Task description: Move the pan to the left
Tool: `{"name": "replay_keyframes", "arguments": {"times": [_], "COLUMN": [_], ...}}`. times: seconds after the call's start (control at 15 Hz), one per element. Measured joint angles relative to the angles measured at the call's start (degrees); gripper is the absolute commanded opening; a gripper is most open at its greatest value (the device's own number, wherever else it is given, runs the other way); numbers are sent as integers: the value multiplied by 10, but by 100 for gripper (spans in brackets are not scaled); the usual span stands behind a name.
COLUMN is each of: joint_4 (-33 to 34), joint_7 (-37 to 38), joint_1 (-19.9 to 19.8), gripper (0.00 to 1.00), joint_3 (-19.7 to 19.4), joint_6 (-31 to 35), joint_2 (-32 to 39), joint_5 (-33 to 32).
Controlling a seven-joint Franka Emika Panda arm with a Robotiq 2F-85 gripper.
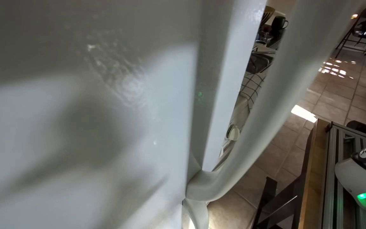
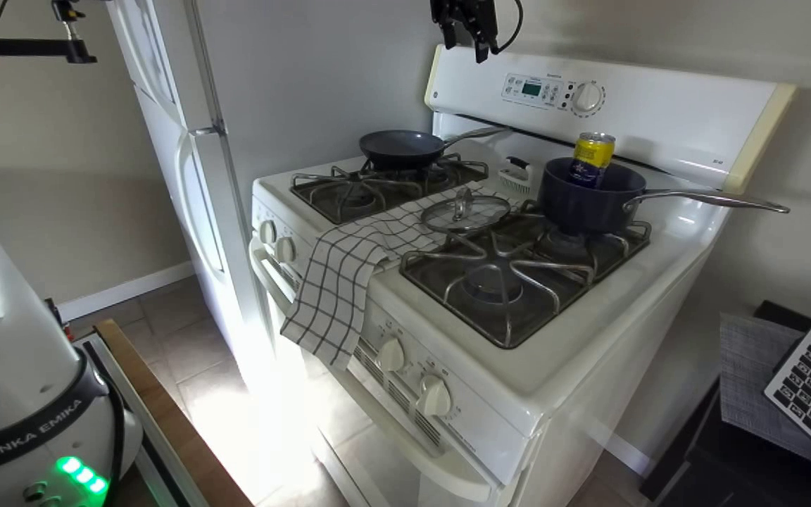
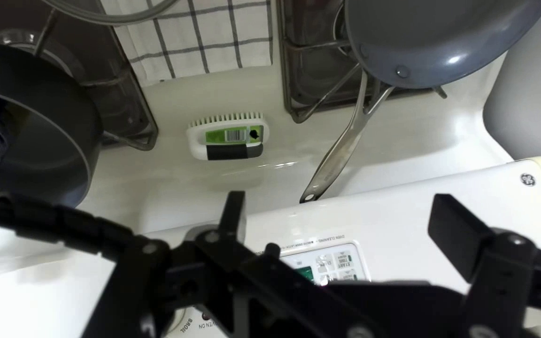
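Note:
A dark frying pan (image 2: 400, 149) with a steel handle sits on the back burner beside the fridge. Its handle points toward the stove's back panel. In the wrist view the pan (image 3: 439, 42) is at the top right, and its handle (image 3: 338, 152) runs down to the panel edge. My gripper (image 2: 464, 51) is above the stove's back panel, up and apart from the pan. In the wrist view the gripper (image 3: 338, 206) is open, with nothing between its fingers. The handle's end shows beyond the gap between the fingertips. The fridge hides the frying pan in an exterior view.
A dark saucepan (image 2: 560, 204) holding a yellow and navy can (image 2: 592, 158) sits on the other back burner. A glass lid (image 2: 465, 211) lies on a checked towel (image 2: 349, 274) between the grates. A white brush (image 3: 228, 136) is near the panel. The fridge (image 2: 321, 84) walls one side.

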Motion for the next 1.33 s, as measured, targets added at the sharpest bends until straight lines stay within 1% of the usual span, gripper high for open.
{"name": "replay_keyframes", "arguments": {"times": [0.47, 0.53, 0.8, 1.13, 1.2, 1.33], "joint_4": [0, 1, 18, 60, 72, 99], "joint_7": [0, 15, 136, 308, 330, 348], "joint_1": [0, 0, 5, 32, 38, 49], "gripper": [100, 100, 100, 100, 100, 100], "joint_3": [0, -1, -5, -16, -16, -16], "joint_6": [0, 0, -5, -4, -4, -4], "joint_2": [-10, -9, 19, 97, 114, 149], "joint_5": [0, 0, -1, -6, -6, -6]}}
